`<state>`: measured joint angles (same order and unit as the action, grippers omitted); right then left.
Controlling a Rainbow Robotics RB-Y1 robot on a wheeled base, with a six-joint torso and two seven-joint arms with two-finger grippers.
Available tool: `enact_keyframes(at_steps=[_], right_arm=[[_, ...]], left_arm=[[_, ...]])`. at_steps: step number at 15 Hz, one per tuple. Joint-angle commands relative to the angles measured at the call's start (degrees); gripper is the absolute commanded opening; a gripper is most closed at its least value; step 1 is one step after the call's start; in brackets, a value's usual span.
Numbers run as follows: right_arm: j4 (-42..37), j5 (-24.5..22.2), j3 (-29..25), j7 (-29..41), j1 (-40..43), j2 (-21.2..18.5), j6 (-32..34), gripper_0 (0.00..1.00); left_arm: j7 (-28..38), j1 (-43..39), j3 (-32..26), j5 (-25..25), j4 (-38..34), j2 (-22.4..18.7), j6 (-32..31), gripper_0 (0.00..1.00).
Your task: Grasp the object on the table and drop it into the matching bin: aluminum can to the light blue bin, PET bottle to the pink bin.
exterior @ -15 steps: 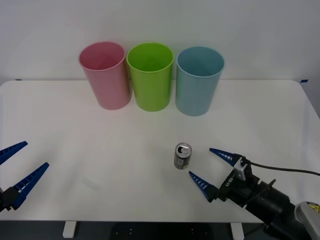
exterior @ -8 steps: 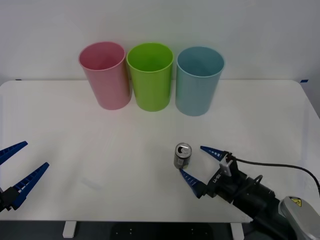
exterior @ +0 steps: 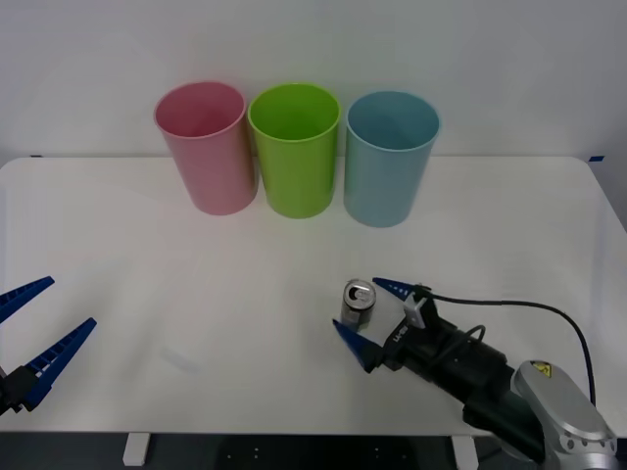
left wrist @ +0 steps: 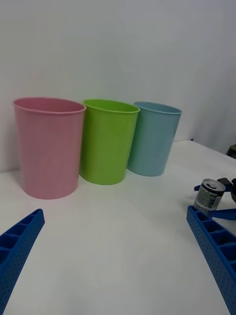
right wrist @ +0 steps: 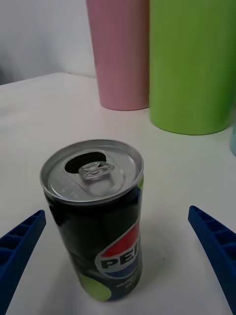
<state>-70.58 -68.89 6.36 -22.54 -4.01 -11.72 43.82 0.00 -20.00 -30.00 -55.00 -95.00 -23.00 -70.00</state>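
reaching low over the table (exterior: 147,255), right gripper (exterior: 371,318) jaws spread around upright aluminum can (exterior: 358,305), left gripper (exterior: 29,338) jaws spread

Three bins are counted along the far edge of the table (exterior: 118,255): one pink bin (exterior: 205,147), one lime green bin (exterior: 294,149), one light blue bin (exterior: 388,157). One aluminum can (exterior: 358,305) is counted nearer than the bins. Two grippers are tallied: left gripper (exterior: 25,337), right gripper (exterior: 370,319).
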Motion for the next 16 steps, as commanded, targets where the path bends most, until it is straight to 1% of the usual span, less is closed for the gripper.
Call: enact_keyframes(at_steps=[1,5,6,7,8,16], right_arm=[[1.33,-0.19,0.05,-0.31,-1.09,0.64,-0.23,1.0],[1.33,-0.19,-0.12,-0.23,-1.0,0.73,-0.76,1.0],[1.41,-0.19,-0.38,-0.23,-1.0,0.73,-0.41,0.55],[1.41,0.34,-0.47,-0.23,-1.0,0.73,-0.14,0.02],[1.41,0.51,-0.56,-0.23,-1.0,0.73,-0.14,0.0],[1.41,1.83,-1.35,0.04,-1.09,0.73,0.56,0.0]], left_arm=[[0.0,0.0,0.0,0.0,0.0,0.0,0.0,1.0],[0.0,0.0,0.0,0.0,0.0,0.0,0.0,1.0],[0.0,0.0,0.0,0.0,0.0,0.0,0.0,1.0],[0.0,0.0,0.0,0.0,0.0,0.0,0.0,1.0],[0.0,0.0,0.0,0.0,0.0,0.0,0.0,1.0],[0.0,0.0,0.0,0.0,0.0,0.0,0.0,1.0]])
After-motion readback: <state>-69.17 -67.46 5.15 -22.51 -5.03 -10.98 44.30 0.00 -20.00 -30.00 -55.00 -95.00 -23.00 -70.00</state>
